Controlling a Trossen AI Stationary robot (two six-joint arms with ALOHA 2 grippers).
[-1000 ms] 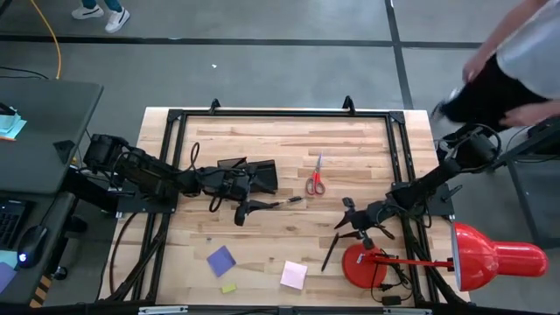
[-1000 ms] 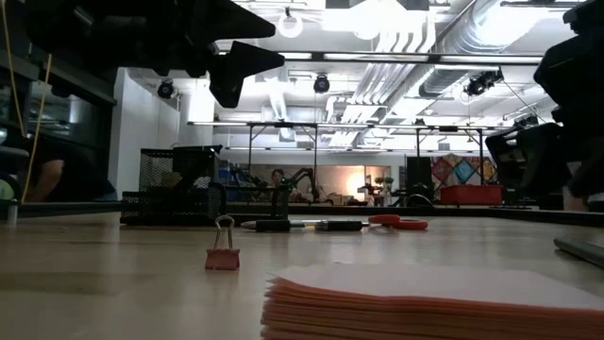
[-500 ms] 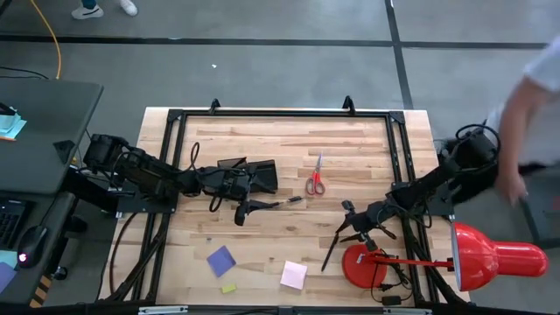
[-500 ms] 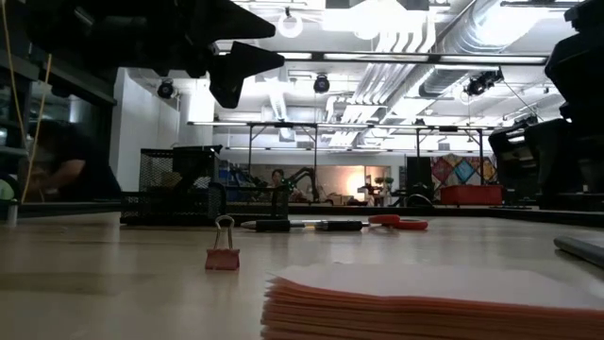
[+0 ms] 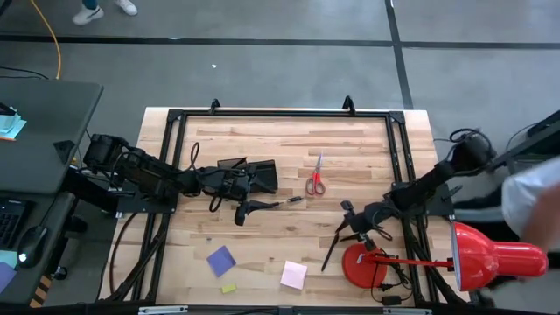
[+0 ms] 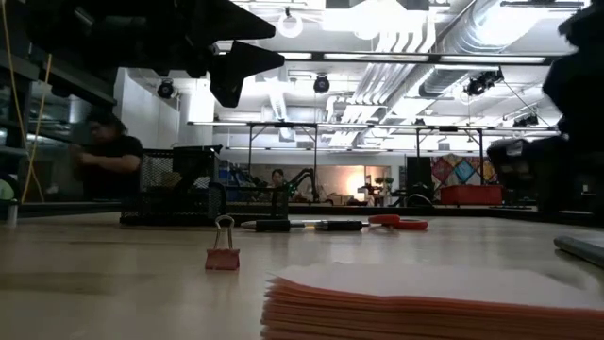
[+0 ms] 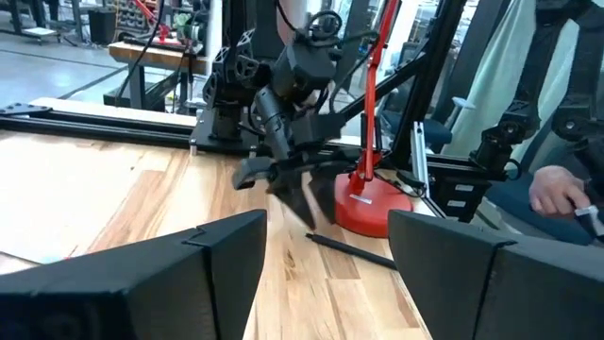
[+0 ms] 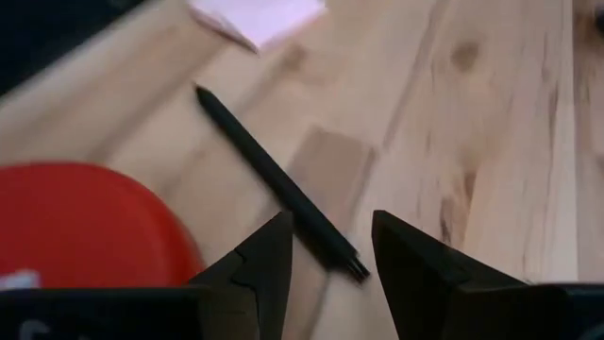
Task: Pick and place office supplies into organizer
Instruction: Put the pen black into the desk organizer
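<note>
The black organizer point(image 5: 255, 175) stands left of the table's middle, with my left arm's wrist over its near side. My left gripper point(image 5: 248, 210) point(image 7: 326, 274) hovers open just near of it, beside a dark pen point(image 5: 287, 201). Red-handled scissors point(image 5: 315, 180) lie to the right. My right gripper point(image 5: 348, 227) point(image 8: 330, 274) is open, its fingers on either side of the end of a second dark pen point(image 8: 278, 194) point(image 5: 330, 254) without touching it. The blue-purple pad point(image 5: 221, 260), pink pad point(image 5: 294, 275) and yellow piece point(image 5: 228, 288) lie by the near edge.
The red lamp's round base point(image 5: 362, 264) sits right beside the second pen; its shade point(image 5: 490, 255) hangs past the table's right edge. A small pink binder clip point(image 6: 223, 255) stands on the table. A person point(image 5: 534, 197) is beyond the right edge. Bare wood lies toward the far edge.
My left arm and all the supplies have stayed where they were; my right gripper has come down a little. The person beyond the table's right edge has moved, from the far right corner toward the near side.
</note>
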